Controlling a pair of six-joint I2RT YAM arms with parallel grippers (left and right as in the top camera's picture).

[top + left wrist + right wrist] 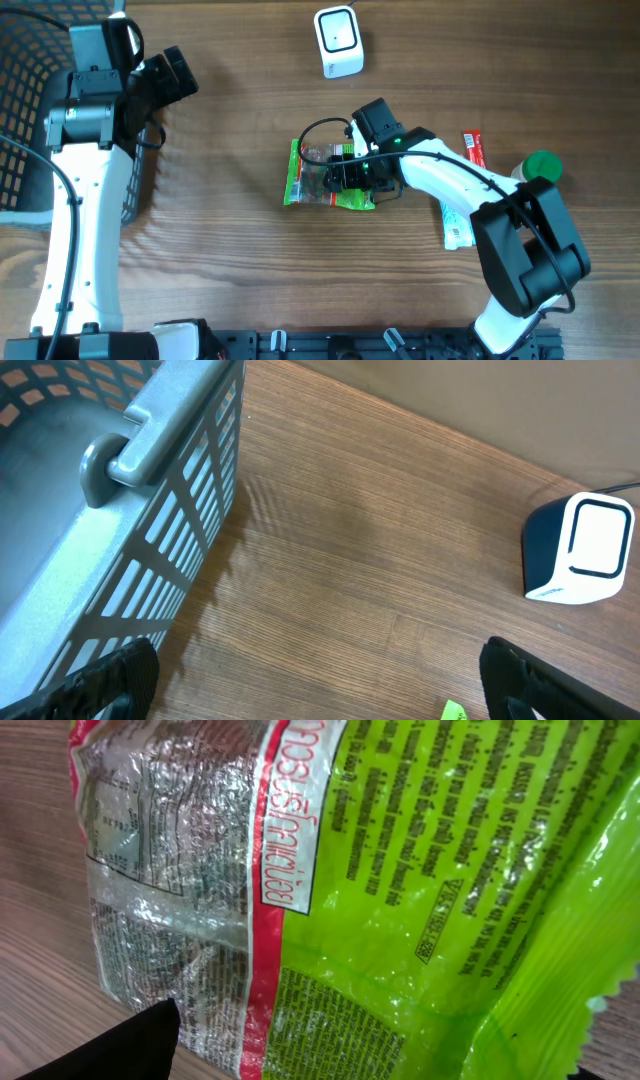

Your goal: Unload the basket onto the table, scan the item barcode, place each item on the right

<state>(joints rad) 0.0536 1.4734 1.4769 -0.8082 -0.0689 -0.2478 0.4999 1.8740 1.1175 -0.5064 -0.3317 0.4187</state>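
Right now the green snack bag lies flat on the tabletop, near the middle. The right tool is just over the bag's right part. Its black fingers stand wide apart, and up close the shiny bag with its red stripe and tiny print fills the view between them. The tool does not pinch the bag. The white scanner stands well apart from the bag, at the far edge. The left tool is wide too, with nothing in it, and hangs beside the gray basket. On the right lie a red pack, a white pack and a green-capped bottle.
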